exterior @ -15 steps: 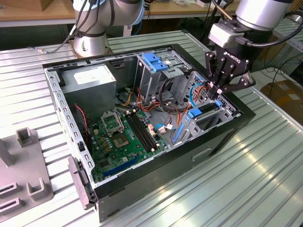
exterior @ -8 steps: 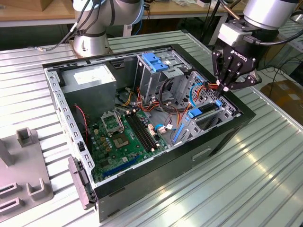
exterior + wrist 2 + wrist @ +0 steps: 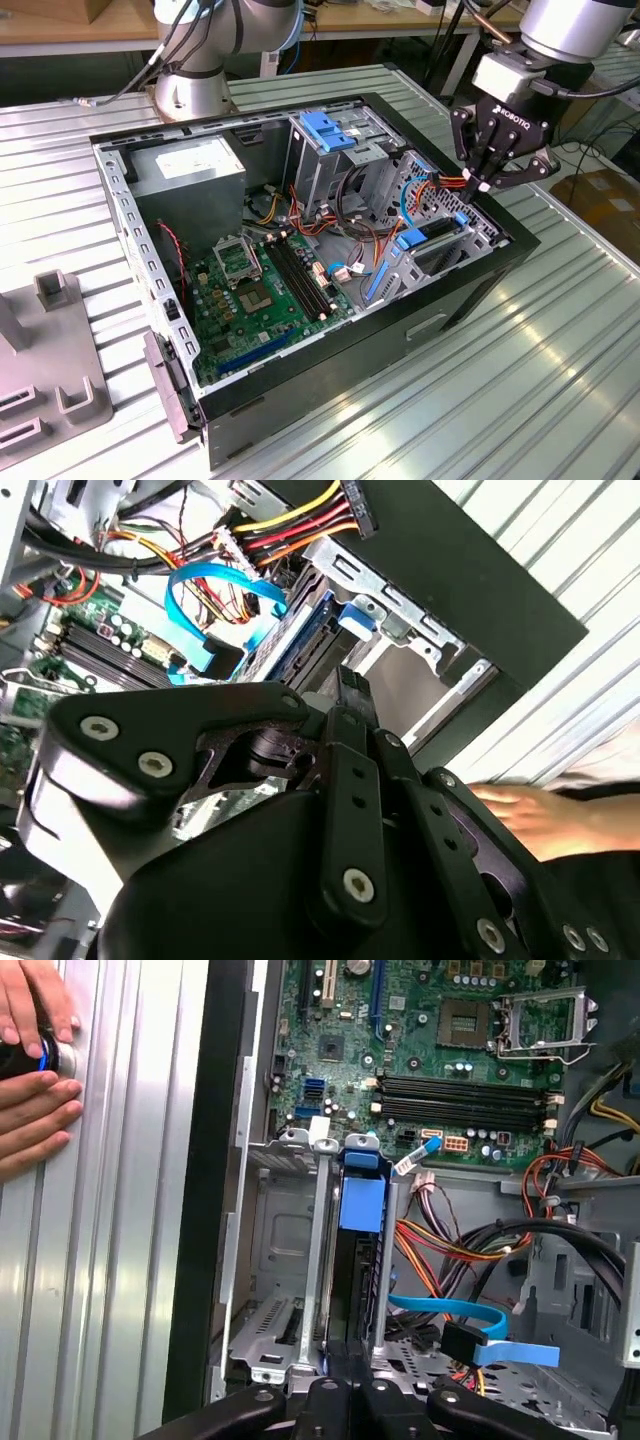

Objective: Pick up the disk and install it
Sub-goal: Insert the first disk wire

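The disk [image 3: 438, 230] sits edge-up in the metal drive bay [image 3: 440, 262] at the exterior view's right end of the open computer case [image 3: 300, 400]. Its bright blue carrier [image 3: 361, 1203] shows between the bay rails in the first wrist view, and the carrier's edge [image 3: 318, 620] shows in the second wrist view. My gripper [image 3: 477, 190] hangs straight over the bay with its fingers pressed together. The fingertips [image 3: 350, 685] are at the disk's outer end; I cannot tell whether they touch it. Nothing is between the fingers [image 3: 347, 1348].
Red, yellow and blue cables [image 3: 470, 1310] crowd the space beside the bay. The motherboard [image 3: 260, 290] lies on the case floor, with a tall drive cage with a blue latch [image 3: 325, 130] behind. A person's hands [image 3: 35, 1080] rest on the ribbed table by the case. A grey fixture [image 3: 50, 380] stands at the exterior view's left.
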Motion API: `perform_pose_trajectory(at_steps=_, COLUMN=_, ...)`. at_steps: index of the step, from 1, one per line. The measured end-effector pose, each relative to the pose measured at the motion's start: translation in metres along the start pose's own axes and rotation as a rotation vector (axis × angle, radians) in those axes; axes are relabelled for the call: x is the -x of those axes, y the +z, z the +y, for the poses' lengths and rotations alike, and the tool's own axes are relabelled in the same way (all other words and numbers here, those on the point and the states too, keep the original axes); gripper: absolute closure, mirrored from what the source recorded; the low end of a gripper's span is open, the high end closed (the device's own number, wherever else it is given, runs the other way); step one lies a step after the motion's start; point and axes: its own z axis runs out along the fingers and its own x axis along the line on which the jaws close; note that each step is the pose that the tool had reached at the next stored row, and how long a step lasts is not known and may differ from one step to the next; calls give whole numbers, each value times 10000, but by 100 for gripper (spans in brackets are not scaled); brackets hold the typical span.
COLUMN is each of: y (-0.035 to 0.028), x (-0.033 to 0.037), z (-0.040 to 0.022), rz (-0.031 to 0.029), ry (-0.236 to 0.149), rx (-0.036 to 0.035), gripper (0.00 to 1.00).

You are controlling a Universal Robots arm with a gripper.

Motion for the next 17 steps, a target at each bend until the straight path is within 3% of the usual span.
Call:
perform_pose_trajectory(at_steps=5, y=-37, x=-3, z=-7, rz=-5, ry=-198, rx=-7, gripper=89)
perform_pose_trajectory(at_steps=8, y=-39, x=-3, z=-17, rz=-4, ry=-505, rx=-25, gripper=89)
perform_pose_trajectory(at_steps=17, y=-36, x=-14, z=-129, rz=-3, ry=-1407, rx=-82, gripper=89)
